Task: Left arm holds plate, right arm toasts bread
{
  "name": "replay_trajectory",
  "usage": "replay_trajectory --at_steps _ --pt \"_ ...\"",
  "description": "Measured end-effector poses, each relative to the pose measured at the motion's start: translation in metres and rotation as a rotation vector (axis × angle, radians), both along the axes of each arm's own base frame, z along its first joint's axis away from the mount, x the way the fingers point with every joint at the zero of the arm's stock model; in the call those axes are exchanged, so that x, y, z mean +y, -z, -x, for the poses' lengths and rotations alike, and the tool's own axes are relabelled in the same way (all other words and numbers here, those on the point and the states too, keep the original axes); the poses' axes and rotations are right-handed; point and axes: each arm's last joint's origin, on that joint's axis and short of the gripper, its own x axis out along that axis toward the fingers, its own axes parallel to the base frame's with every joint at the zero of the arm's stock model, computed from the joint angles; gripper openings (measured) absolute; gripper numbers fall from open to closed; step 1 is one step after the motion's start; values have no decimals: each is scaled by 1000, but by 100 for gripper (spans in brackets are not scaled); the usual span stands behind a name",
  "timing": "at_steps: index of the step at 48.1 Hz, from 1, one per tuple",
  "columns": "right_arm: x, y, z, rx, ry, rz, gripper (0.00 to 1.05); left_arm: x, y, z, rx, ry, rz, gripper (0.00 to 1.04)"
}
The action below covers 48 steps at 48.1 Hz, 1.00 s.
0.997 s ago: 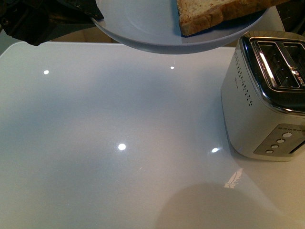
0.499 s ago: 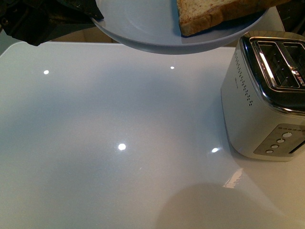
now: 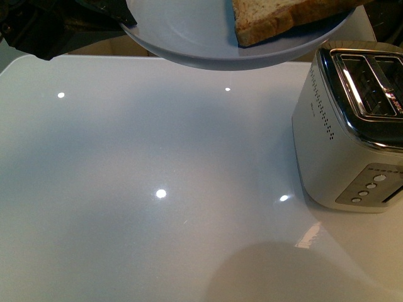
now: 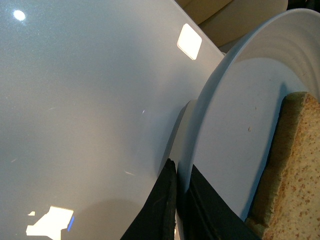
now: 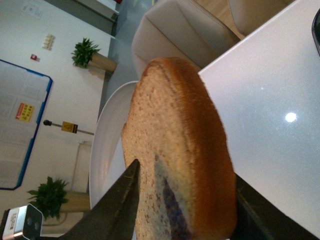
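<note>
The left black gripper [image 4: 181, 180] reaches in high, pinching the rim of the round pale blue-grey plate [image 3: 189, 31] above the glossy white table [image 3: 157, 189]. The right gripper [image 5: 187, 175] is closing on the thick light-brown bread slice [image 3: 277, 19] over the plate's right side.

My left gripper [image 4: 182, 172] is clamped on the rim of the plate [image 4: 225, 130]. One black finger [image 4: 162, 205] lies against the underside and the other against the inner face, with the jaws drawn in to the rim's thickness. In the front view the left arm [image 3: 50, 25] shows only as a dark mass high at the far left. My right gripper [image 5: 185, 200] is closing its jaws on the bread [image 5: 180, 130], with a dark finger [image 5: 117, 210] on either side of the slice.
</note>
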Motion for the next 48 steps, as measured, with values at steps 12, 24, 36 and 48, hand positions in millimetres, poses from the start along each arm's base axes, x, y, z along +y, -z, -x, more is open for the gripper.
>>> replay_trajectory --at_steps 12,24,36,48 --pt "-3 -6 4 4 8 -25 8 0 0 0 1 -2 2 3" --pt "-18 -32 17 -71 47 26 3 0 0 0 1 -2 3 3" --pt "-47 -93 38 -250 198 219 3 0 0 0 2 -3 5 3" --pt "-62 -105 38 -293 339 571 3 0 0 0 2 -3 5 3"
